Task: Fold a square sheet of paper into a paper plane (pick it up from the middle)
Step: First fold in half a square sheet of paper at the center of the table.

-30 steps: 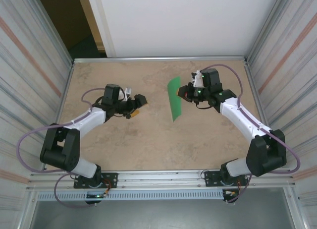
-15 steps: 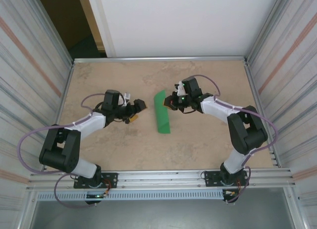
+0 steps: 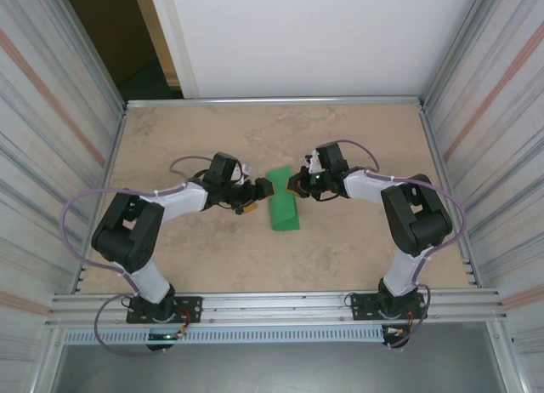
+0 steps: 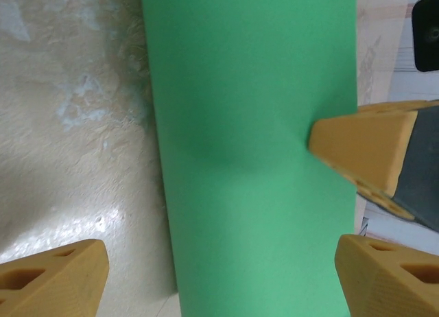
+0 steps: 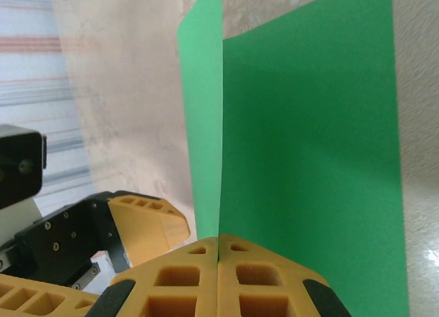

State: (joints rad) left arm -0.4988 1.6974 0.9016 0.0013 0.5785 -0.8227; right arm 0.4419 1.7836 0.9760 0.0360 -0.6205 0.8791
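The square sheet of paper [image 3: 282, 209] is bright green and folded in half, with its bend on the left and its upper layer held up over the table near its middle. My right gripper [image 3: 295, 185] is shut on the free edge of the paper's upper layer, near the middle of its right side; in the right wrist view the closed fingertips [image 5: 218, 252] pinch that free edge. My left gripper [image 3: 262, 190] is open just left of the sheet. In the left wrist view the paper [image 4: 254, 125] spans the gap between its spread fingers [image 4: 58, 276], and a right gripper fingertip [image 4: 360, 152] touches the paper's right edge.
The beige stone-patterned table [image 3: 170, 138] is fenced by striped cloth-like walls [image 3: 59, 155] on the left and right, with a white panel behind. Both arms reach inward and nearly meet at the centre.
My right gripper carried the folded paper left and nearer, toward the table's middle. My left arm swung right until its open fingers reached the paper's left side.
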